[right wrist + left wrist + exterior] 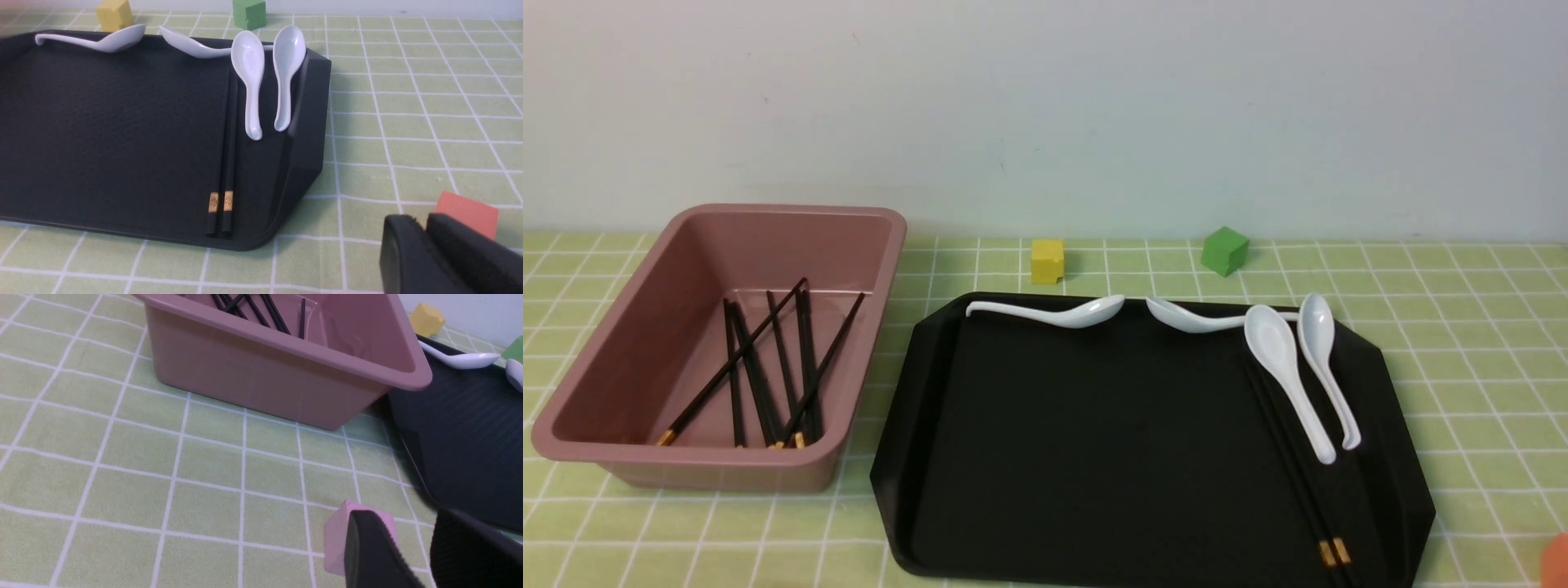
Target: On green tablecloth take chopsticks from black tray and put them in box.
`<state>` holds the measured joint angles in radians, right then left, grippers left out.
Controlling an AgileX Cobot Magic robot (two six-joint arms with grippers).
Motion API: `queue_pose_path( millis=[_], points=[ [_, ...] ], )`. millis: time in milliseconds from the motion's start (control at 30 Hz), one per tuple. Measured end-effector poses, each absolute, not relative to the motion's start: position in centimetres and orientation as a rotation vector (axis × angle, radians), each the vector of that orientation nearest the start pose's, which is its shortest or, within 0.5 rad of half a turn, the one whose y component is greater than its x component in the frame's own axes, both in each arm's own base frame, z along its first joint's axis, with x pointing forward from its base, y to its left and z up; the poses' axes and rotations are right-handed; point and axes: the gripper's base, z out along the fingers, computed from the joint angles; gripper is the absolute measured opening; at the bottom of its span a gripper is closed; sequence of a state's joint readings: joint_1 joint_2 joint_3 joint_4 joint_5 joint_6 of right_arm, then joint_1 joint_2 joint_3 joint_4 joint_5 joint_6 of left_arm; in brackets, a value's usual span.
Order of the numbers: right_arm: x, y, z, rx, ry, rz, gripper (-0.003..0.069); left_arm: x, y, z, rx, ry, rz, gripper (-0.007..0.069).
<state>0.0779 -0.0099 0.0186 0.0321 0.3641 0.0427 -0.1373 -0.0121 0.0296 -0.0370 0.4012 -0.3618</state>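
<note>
Front view: box (645, 327) on green tablecloth (1462, 327) at 9 o'clock of black tray (1094, 425), several chopsticks in box (768, 367); one pair of chopsticks on tray (1298, 474) at its 4 o'clock part, beside four white spoons (1286, 367); yellow cube (1047, 260) and green cube (1224, 250) at tray's 12 o'clock. Left wrist view: left gripper (412, 555) over bench, jaws apart, empty, pink cube (339, 539) just behind. Right wrist view: right gripper (425, 249) with fingers slightly apart, holding nothing, orange cube (470, 212) behind it.
</note>
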Motion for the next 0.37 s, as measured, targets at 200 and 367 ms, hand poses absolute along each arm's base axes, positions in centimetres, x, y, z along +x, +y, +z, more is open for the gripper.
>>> queue_pose_path(
  millis=[200, 367],
  points=[
    [5.25, 0.51, 17.47, -0.013, 1.858, 0.115, 0.0107, 5.11, -0.84, 16.79, -0.238, 1.905, -0.374, 0.0239],
    [5.25, 0.51, 17.47, -0.013, 1.858, 0.115, 0.0112, 5.11, -0.84, 16.79, -0.238, 1.905, -0.374, 0.0239]
  ],
)
